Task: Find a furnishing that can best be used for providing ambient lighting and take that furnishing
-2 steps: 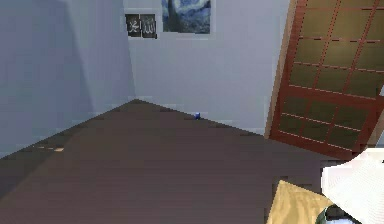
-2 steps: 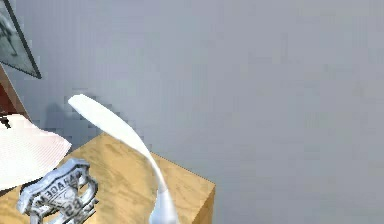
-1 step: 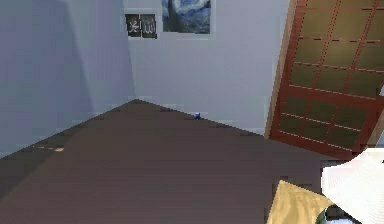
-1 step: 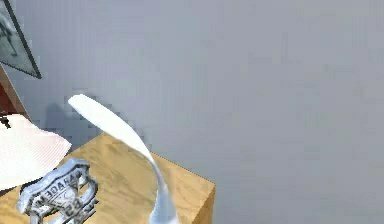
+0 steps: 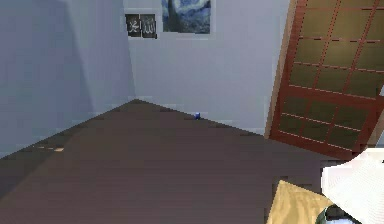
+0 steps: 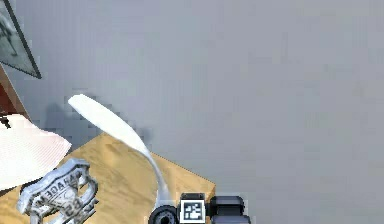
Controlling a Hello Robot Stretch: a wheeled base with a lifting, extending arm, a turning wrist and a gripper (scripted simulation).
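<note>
Jaws show at the bottom edge of the arm side view as a dark rounded body, just left of a white marker square [image 6: 193,210] at the end of the arm [image 6: 233,209]. Their far end cannot be made out, so I cannot tell whether they have hold of anything.

Right at them is the lamp [image 6: 112,124] — a white desk lamp. Its thin neck comes down to the dark body, curves up and away to the left, and widens into a long flat head well above the jaws. Whether lamp and jaws touch cannot be told.

Under both lies the wooden counter [image 6: 118,178]. Left of the jaws on it rests a grey, ornate object [image 6: 56,196], with a white sheet or cloth [image 6: 24,150] just beyond. Farther up and left, a framed picture [image 6: 14,45] hangs on the grey wall [image 6: 260,90].

The forward view has a corner of the counter at its lower right, then dark floor [image 5: 150,160] running to blue walls with a dark print [image 5: 141,26] and a blue painting [image 5: 187,17] — and a red-brown paned door [image 5: 330,75] at the right.
</note>
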